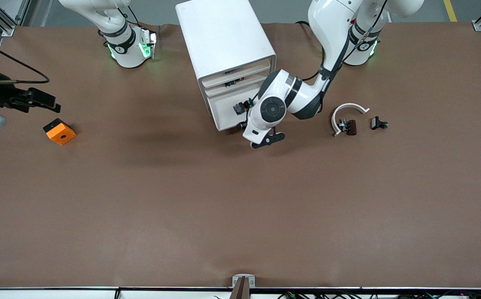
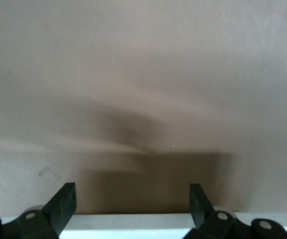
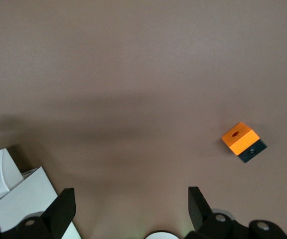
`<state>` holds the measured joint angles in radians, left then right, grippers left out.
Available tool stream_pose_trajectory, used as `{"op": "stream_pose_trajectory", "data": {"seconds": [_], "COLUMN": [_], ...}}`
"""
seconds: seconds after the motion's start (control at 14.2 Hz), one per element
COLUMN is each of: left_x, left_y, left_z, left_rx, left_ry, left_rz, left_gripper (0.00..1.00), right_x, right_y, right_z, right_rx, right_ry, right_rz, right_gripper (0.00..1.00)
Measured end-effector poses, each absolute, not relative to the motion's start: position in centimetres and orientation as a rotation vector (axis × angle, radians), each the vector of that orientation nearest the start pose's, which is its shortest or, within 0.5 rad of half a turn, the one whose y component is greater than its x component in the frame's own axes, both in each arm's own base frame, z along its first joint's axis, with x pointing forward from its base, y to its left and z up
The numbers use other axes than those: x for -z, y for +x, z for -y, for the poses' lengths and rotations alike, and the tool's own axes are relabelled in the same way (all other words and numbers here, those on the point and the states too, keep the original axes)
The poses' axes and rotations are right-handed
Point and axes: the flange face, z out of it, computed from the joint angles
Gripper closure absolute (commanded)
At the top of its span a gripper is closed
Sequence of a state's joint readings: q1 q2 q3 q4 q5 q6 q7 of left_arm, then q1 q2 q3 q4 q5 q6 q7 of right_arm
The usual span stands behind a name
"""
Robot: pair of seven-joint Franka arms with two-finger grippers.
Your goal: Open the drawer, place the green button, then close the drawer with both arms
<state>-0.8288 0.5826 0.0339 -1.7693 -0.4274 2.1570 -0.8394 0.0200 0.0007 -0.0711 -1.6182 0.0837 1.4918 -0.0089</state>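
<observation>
The white cabinet [image 1: 224, 45] stands in the middle of the table near the arms' bases. Its drawers [image 1: 224, 106] face the left arm's end and the camera. My left gripper [image 1: 243, 123] is at the lowest drawer's front. In the left wrist view it [image 2: 133, 191] is open, with a white edge [image 2: 133, 221] of the drawer between its fingers. A small blue and black piece [image 1: 237, 109] shows at the cabinet's front by the left wrist; I cannot tell whether it is the button. My right gripper [image 1: 53, 106] is open and empty in the air at the right arm's end, also seen in its wrist view [image 3: 132, 196].
An orange block [image 1: 59, 131] with a dark hole lies under the right gripper's tips; it also shows in the right wrist view [image 3: 243, 141]. A white curved piece [image 1: 350, 109] and two black clip-like pieces [image 1: 347, 126] [image 1: 378, 123] lie toward the left arm's end.
</observation>
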Motion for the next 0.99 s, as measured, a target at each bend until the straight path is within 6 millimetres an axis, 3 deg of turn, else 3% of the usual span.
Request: {"op": "stream_pose_trajectory", "data": {"seconds": [0.56, 0.99], "left_x": [-20.9, -20.4], "left_y": [37.7, 35.4], "left_z": [51.7, 52.8], "left_rx": [-0.654, -0.732], "left_ry": [-3.103, -3.088], "left_rz": [0.411, 0.426], "left_gripper": [0.00, 0.00], "right_x": [-62.7, -65.0], "right_y": [53.8, 52.0], "right_z": [-0.7, -0.8], "right_rx": [-0.157, -0.121], "right_ry": [-3.120, -3.123], "right_rz": [-0.060, -0.054], "right_gripper": [0.00, 0.00]}}
